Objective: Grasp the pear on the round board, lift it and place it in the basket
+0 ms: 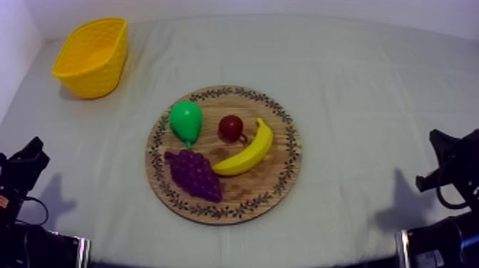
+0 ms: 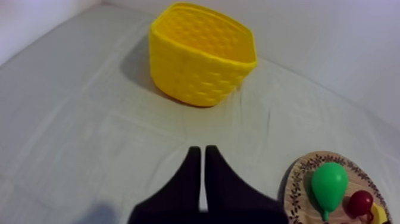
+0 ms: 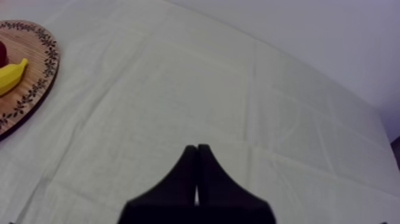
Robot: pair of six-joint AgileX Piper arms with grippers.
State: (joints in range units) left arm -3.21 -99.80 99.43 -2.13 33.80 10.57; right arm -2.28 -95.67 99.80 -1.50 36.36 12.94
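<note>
A green pear (image 1: pixel 185 120) lies on the upper left part of the round wooden board (image 1: pixel 285 153), stem toward the table's front. The yellow basket (image 1: pixel 93 57) stands at the far left corner and holds nothing that I can see. My left gripper (image 2: pixel 199 156) is shut over bare cloth, with the basket (image 2: pixel 201 56) ahead of it and the pear (image 2: pixel 328 184) off to its side on the board (image 2: pixel 296 190). My right gripper (image 3: pixel 196 152) is shut over bare cloth well to the right of the board. Both arms (image 1: pixel 21 171) (image 1: pixel 449 160) are held up at the table's sides.
Sharing the board with the pear are a small red fruit (image 1: pixel 231 128), a banana (image 1: pixel 248 151) and a bunch of purple grapes (image 1: pixel 194 173). Open cloth lies between the board and the basket. A white wall runs along the table's far and left edges.
</note>
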